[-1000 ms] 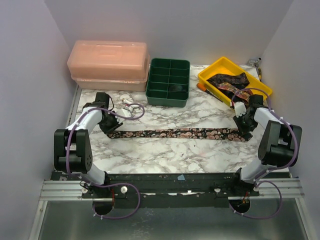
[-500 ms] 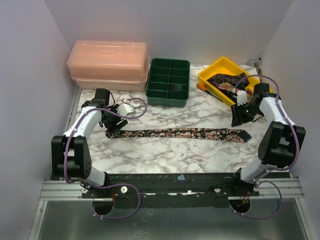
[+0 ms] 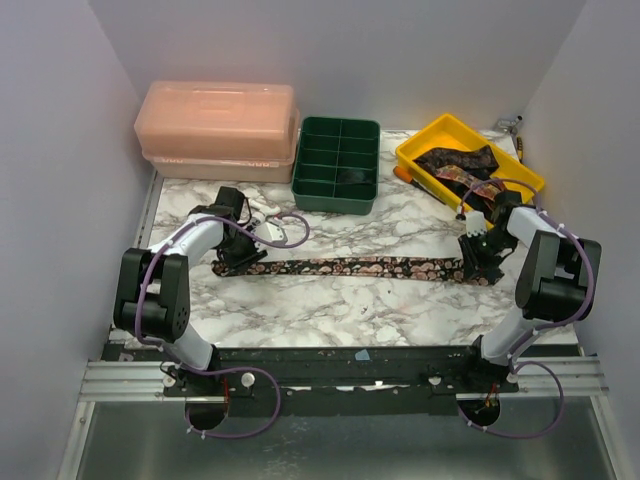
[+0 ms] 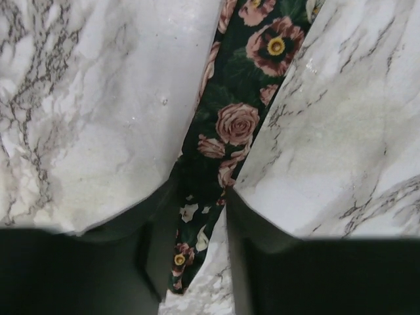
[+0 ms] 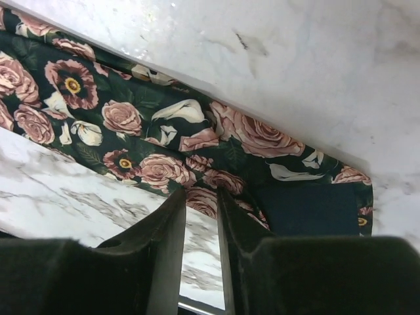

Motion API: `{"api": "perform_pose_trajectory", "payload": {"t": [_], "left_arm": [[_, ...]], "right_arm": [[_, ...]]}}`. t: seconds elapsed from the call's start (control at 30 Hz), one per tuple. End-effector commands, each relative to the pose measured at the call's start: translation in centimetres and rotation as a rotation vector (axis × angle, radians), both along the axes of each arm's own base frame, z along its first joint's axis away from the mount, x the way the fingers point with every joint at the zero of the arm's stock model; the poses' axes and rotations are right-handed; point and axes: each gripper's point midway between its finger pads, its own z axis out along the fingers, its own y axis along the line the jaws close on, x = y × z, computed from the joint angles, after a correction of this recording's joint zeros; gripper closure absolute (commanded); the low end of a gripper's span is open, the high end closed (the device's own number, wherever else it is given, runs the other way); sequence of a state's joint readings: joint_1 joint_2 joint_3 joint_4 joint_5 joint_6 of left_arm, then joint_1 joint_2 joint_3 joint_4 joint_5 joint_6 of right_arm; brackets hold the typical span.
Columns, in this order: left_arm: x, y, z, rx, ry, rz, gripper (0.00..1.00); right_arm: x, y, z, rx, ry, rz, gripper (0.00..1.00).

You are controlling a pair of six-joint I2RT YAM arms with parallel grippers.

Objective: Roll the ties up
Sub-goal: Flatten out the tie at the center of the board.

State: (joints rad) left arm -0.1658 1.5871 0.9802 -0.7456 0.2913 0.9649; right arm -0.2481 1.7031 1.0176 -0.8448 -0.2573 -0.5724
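**One tie flat on the worktop, an end effector at each end**

You had one tie (image 3: 350, 266) stretched flat across the worktop (image 3: 330, 310), just on the near side of the green tray (image 3: 335, 205) and reaching well past it on both sides. Your left end effector (image 3: 238, 252) sat at the narrow end, left of the tray. Its fingers (image 4: 154, 259) were parted and straddled the fabric without pinching it. Your right end effector (image 3: 478, 262) sat at the wide end, right of the tray, with its jaws only slightly apart, tips at the tie's edge and nothing clamped. Spare ties (image 3: 462, 165) lay heaped in the yellow bin (image 3: 421, 135), right of the tray. The fabric looked light, limp and probably slippery, so it would likely buckle if pushed. I judged the narrow tip the best place to pinch, across its width, with the wide end pinned while you rolled
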Motion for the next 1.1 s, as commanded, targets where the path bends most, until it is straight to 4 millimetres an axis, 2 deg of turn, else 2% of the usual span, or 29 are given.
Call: {"api": "perform_pose_trajectory", "payload": {"t": [0.0, 0.13, 0.4, 0.63, 0.7, 0.83, 0.87, 0.9, 1.07], "left_arm": [[0.5, 0.8, -0.3, 0.056, -0.026, -0.024, 0.76], [0.3, 1.2, -0.3, 0.071, -0.038, -0.039, 0.88], [0.3, 0.9, -0.1, 0.065, -0.044, -0.028, 0.9], [0.4, 0.3, 0.3, 0.042, -0.045, -0.027, 0.86], [0.4, -0.1, 0.6, 0.032, -0.042, -0.032, 0.78], [0.3, -1.2, 2.2, -0.026, -0.023, -0.006, 0.4], [0.4, -1.7, 3.1, -0.054, -0.023, 0.004, 0.24], [0.3, -2.1, 4.2, -0.098, -0.02, 0.018, 0.02], [1.8, -3.8, 11.7, -0.379, -0.024, 0.185, 0.02]], "right_arm": [[0.3, -3.2, -2.1, -0.169, 0.004, 0.051, 0.73], [0.9, -4.5, -2.5, -0.217, 0.003, 0.068, 0.75], [3.2, -6.3, -2.4, -0.253, -0.018, 0.064, 0.75], [3.3, -7.5, -2.3, -0.272, -0.019, 0.061, 0.75], [3.2, -8.0, -2.3, -0.276, -0.017, 0.05, 0.75], [3.0, -8.5, -1.8, -0.277, -0.026, 0.039, 0.75], [3.1, -8.6, -1.6, -0.275, -0.033, 0.036, 0.74], [3.1, -8.6, -1.2, -0.273, -0.043, 0.033, 0.74], [4.0, -7.2, 2.3, -0.196, -0.124, 0.033, 0.64]]}}
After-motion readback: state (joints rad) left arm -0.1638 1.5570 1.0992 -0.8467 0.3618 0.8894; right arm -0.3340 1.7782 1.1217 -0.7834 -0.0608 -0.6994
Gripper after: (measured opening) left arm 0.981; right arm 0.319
